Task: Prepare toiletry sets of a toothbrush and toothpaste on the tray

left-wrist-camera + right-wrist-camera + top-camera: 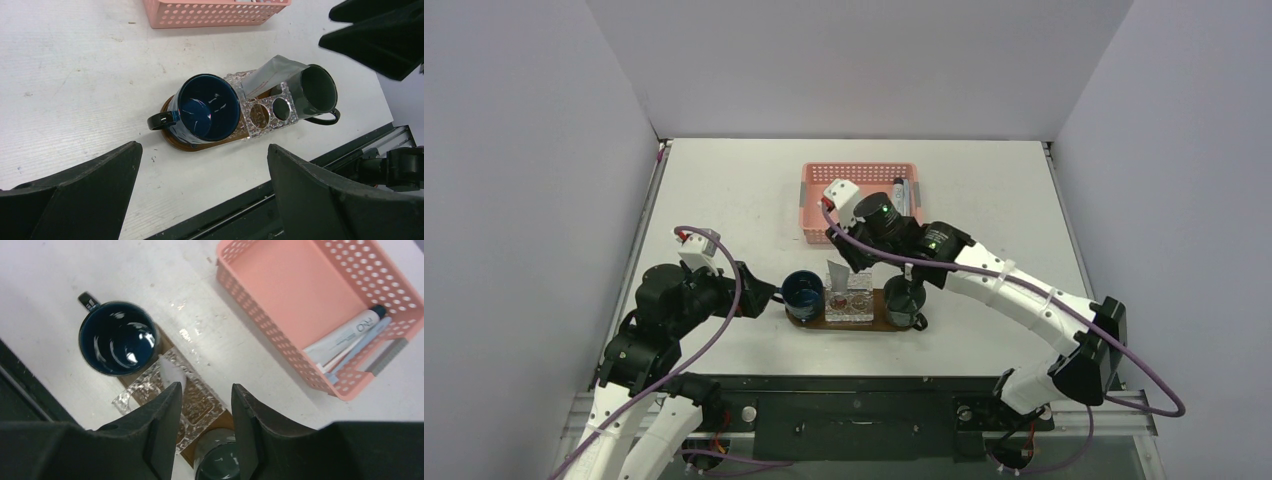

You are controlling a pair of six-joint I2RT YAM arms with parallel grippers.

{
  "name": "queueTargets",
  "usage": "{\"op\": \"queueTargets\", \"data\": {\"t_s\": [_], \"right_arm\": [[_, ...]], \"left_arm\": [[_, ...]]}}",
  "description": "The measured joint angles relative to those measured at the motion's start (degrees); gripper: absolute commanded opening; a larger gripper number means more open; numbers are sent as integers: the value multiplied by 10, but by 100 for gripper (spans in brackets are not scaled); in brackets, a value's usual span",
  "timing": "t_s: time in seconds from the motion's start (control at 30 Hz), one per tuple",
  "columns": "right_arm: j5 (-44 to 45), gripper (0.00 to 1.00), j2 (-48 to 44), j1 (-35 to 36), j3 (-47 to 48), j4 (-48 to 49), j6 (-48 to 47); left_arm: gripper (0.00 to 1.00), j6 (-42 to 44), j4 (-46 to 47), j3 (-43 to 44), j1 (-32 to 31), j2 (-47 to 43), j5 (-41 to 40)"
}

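Tray [186, 145] carries blue mug [205, 107], clear holder [265, 112] and grey mug [312, 90]; a silver tube [272, 75] leans in the holder. Mugs look empty. Toothpaste [345, 335] and toothbrush [361, 342] lie in the pink basket [260, 325] beyond the tray, so the sets look mostly undone. Right gripper [206, 387] above the tray, fingers slightly parted, empty; left gripper [202, 150] beside the tray, spread wide, empty.

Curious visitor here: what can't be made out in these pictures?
Top view: the right arm covers much of the pink basket.
Left wrist view: the top edge cuts that basket off.
Right wrist view: the right pincer and bottom edge hide most of the grey mug.
Every view: blue mug, grey mug and clear holder cover most of the tray.
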Motion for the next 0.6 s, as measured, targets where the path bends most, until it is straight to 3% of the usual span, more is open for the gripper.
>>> {"op": "queueTargets", "data": {"t_s": [0.37, 0.6], "right_arm": [[78, 39, -16, -101, 12, 39, 80], [126, 40, 33, -125, 61, 49, 121]], "left_arm": [[96, 0, 0, 0, 0, 0, 0], [96, 0, 0, 0, 0, 0, 0]]}}
